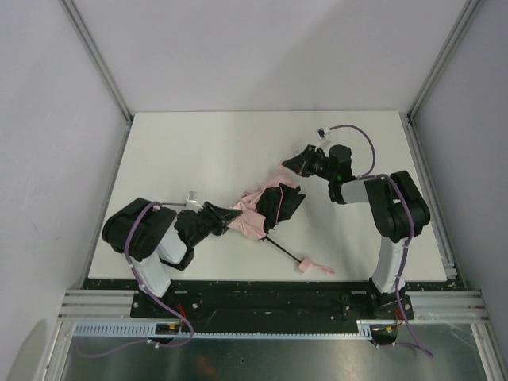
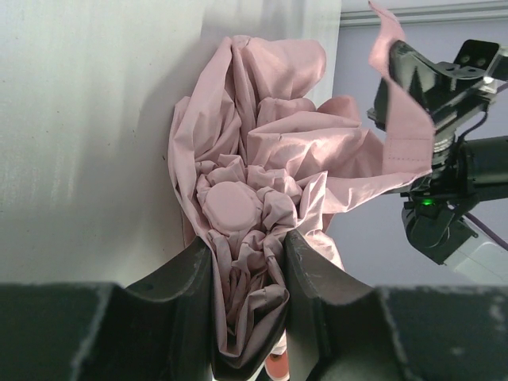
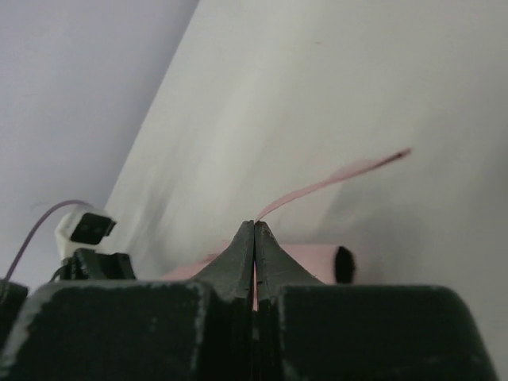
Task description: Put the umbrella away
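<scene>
Jaws of left gripper point(image 2: 248, 242) clamp the umbrella point(image 2: 262, 135) fabric; right gripper point(image 3: 254, 226) jaws pinch its strap point(image 3: 333, 178).

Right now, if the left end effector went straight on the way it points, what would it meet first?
The umbrella: its bunched pink canopy sits between the fingers of the left end effector. Beyond that, probably the right end effector, though depth is unclear.

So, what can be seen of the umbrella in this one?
Pale pink fabric umbrella, collapsed and crumpled, lying on the white table. A thin black shaft sticks out toward the near edge, ending in a small pink handle. The left hand clamps the bunched canopy around its round top cap; the right hand, shut, pinches a thin pink fabric strip of it.
</scene>
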`<state>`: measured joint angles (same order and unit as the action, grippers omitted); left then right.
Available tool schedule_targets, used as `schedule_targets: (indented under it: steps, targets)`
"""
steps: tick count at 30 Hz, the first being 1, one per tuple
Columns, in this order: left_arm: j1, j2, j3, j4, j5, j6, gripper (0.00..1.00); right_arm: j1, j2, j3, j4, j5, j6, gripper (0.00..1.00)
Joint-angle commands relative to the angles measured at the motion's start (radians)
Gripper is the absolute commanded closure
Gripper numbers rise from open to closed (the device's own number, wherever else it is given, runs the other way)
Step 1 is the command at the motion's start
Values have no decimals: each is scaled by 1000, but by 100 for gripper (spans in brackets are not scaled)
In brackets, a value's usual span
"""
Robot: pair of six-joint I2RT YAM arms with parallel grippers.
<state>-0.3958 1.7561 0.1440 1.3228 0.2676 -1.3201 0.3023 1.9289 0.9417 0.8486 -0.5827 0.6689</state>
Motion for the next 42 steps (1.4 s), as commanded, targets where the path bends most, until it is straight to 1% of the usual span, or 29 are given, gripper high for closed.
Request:
schedule_targets:
  steps: [1, 5, 14, 16, 17, 19, 22, 23, 24, 25, 27, 29, 32, 37, 39, 42]
  targets:
    - [6, 13, -10, 41, 7, 21, 100, -51, 44, -3, 10, 77, -77, 100]
    - [5, 14, -8, 41, 6, 20, 100, -81, 89, 36, -46, 129, -83, 100]
    - [3, 17, -7, 41, 5, 17, 100, -64, 188, 166, -130, 248, -105, 100]
    - [3, 19, -6, 41, 6, 16, 100, -62, 194, 201, -207, 270, -117, 100]
    - [3, 19, -7, 42, 7, 16, 100, -58, 188, 226, -275, 289, -131, 96]
    - [3, 19, -8, 44, 7, 16, 100, -51, 158, 284, -457, 340, -158, 80]
    - [3, 20, -8, 46, 9, 16, 100, -33, 69, 334, -728, 431, -195, 49]
    - [3, 21, -7, 47, 9, 16, 100, -23, 34, 340, -813, 465, -201, 41]
    - [3, 21, -7, 49, 10, 16, 100, -16, -2, 342, -889, 493, -203, 35]
    - [3, 22, -6, 51, 11, 17, 100, -9, -40, 343, -963, 521, -200, 31]
    - [3, 23, -7, 54, 11, 16, 100, 25, -123, 316, -1051, 590, -190, 28]
    - [3, 24, -8, 57, 10, 17, 100, 86, -202, 282, -1090, 661, -171, 26]
    - [2, 25, -7, 62, 9, 19, 100, 191, -269, 270, -1150, 779, -58, 23]
    - [1, 27, -11, 70, 6, 14, 100, 352, -261, 270, -1159, 934, 147, 25]
    - [2, 26, -12, 72, 6, 13, 100, 383, -246, 270, -1155, 984, 192, 29]
    - [1, 27, -13, 75, 7, 14, 100, 404, -223, 270, -1126, 994, 203, 43]
